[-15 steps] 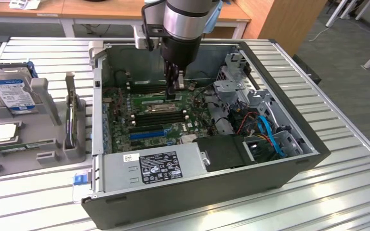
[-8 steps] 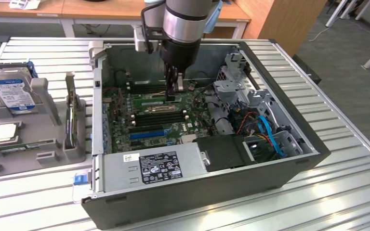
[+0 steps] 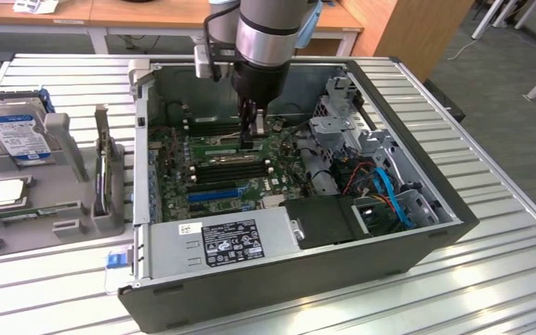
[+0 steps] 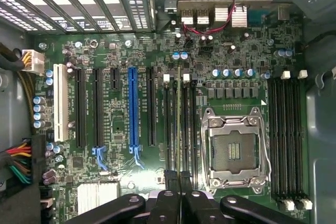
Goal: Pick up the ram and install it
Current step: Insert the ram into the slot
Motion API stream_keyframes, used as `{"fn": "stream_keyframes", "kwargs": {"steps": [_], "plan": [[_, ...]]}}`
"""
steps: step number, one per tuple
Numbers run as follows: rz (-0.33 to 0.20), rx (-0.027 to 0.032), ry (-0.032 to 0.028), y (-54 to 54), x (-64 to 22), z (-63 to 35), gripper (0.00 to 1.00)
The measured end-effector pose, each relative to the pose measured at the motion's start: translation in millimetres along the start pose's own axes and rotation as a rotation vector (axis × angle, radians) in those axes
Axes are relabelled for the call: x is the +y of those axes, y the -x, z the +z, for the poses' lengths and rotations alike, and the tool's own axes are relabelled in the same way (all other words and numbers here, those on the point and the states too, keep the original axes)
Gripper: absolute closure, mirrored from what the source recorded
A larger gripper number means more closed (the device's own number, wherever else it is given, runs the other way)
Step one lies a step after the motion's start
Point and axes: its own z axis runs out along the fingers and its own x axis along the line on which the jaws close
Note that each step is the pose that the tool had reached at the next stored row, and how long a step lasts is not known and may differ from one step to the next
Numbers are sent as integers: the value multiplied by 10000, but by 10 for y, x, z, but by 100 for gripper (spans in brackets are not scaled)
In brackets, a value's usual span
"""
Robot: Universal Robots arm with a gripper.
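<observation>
My gripper point(image 3: 249, 138) reaches down into the open computer case point(image 3: 417, 244), just above the motherboard point(image 3: 221, 174). It is shut on the ram point(image 4: 180, 119), which the wrist view shows edge-on as a thin green line running out from between the black fingers point(image 4: 169, 182). The stick runs parallel to the dark memory slots point(image 4: 169, 124) beside the bare processor socket point(image 4: 234, 148). Whether its lower edge touches a slot I cannot tell. In the exterior view the ram point(image 3: 257, 127) is a thin level strip running left from the fingertips.
A grey holder point(image 3: 63, 223) at the exterior view's left carries a hard drive with a blue label point(image 3: 17, 132) and a square silver processor chip point(image 3: 8, 192). Inside the case are the power supply point(image 3: 226, 241), blue and red cables point(image 3: 389, 188) and a blue expansion slot point(image 4: 132, 108).
</observation>
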Motion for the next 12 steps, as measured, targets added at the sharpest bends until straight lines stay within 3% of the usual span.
{"fn": "stream_keyframes", "kwargs": {"steps": [12], "plan": [[272, -9, -5, -3, -3, 68, 89]]}}
